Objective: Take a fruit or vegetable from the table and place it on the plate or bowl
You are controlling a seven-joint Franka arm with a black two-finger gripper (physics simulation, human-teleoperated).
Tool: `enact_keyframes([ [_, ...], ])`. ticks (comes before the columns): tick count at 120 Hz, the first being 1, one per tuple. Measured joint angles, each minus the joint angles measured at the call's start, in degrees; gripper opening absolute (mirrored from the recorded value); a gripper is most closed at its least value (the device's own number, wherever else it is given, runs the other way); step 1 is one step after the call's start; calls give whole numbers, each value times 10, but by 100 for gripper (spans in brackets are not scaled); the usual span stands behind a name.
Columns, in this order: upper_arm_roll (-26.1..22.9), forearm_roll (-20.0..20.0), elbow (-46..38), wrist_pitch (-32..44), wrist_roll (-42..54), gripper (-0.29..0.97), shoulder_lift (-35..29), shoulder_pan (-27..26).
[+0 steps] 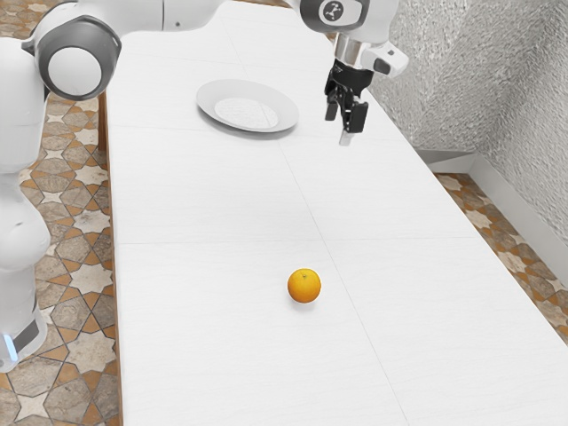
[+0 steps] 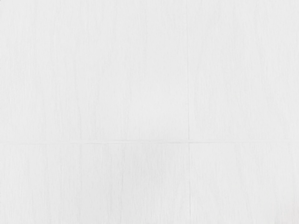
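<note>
Work on the task is at its very start, by the look of things: the orange [image 1: 303, 285] sits untouched on the white table [image 1: 222, 204], toward the near end and well apart from the plate [image 1: 209, 94], which lies bare at the far end; the gripper [image 1: 340, 130] hangs above the table just beside the plate on the exterior view's right, fingers parted and holding nothing; the wrist view looks down on plain tabletop [image 2: 149, 112]; reaching, grasping, carrying and placing are all left to do; count: one orange, one plate, one gripper, one table.
</note>
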Motion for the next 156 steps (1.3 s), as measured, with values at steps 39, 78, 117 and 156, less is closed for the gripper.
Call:
enact_keyframes([
  [39, 0, -1, 0, -2, 4, 68, 0, 1],
  [78, -44, -16, -2, 35, 25, 68, 68, -41],
  [117, -112, -34, -63, 33, 86, 68, 25, -63],
  [156, -89, -80, -273, 66, 139, 68, -160, -69],
])
